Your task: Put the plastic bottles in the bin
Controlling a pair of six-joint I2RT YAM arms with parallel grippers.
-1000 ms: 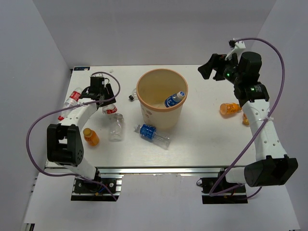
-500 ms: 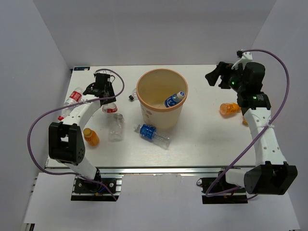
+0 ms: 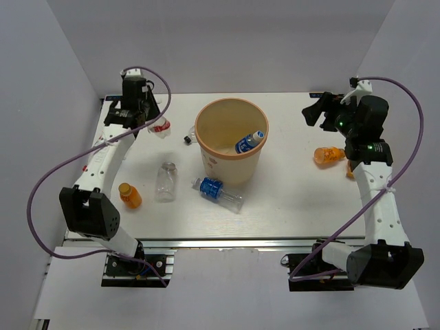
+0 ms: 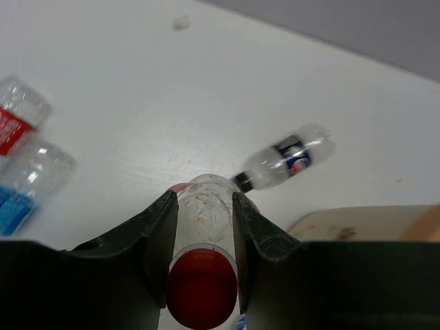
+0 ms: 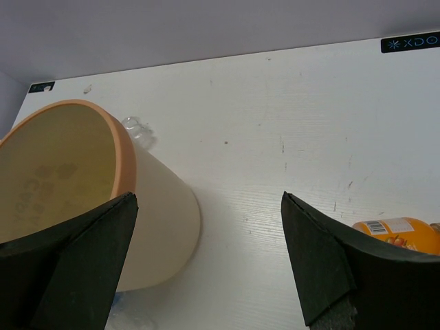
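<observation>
Left gripper (image 4: 203,199): my jaws clenched on the red-capped bottle (image 4: 203,220), 1 finger on each side of its clear body, cap toward my wrist camera. From above, that bottle is held off the surface (image 3: 289,199) at 9 o'clock of the bin (image 3: 234,168).

Right gripper (image 5: 207,199): jaws released, wide apart, nothing between them, at 2 o'clock of the bin.

Inside the bin, 1 blue-label bottle (image 3: 249,141) leans toward the 3 o'clock wall.

On the surface:
- a second blue-label bottle (image 3: 216,190) lies at 6 o'clock of the bin, near its base
- an unlabelled clear bottle (image 3: 165,181) at 8 o'clock
- the left orange bottle (image 3: 129,195) farther out the same way
- the right orange bottle (image 3: 328,155) at 3 o'clock
</observation>
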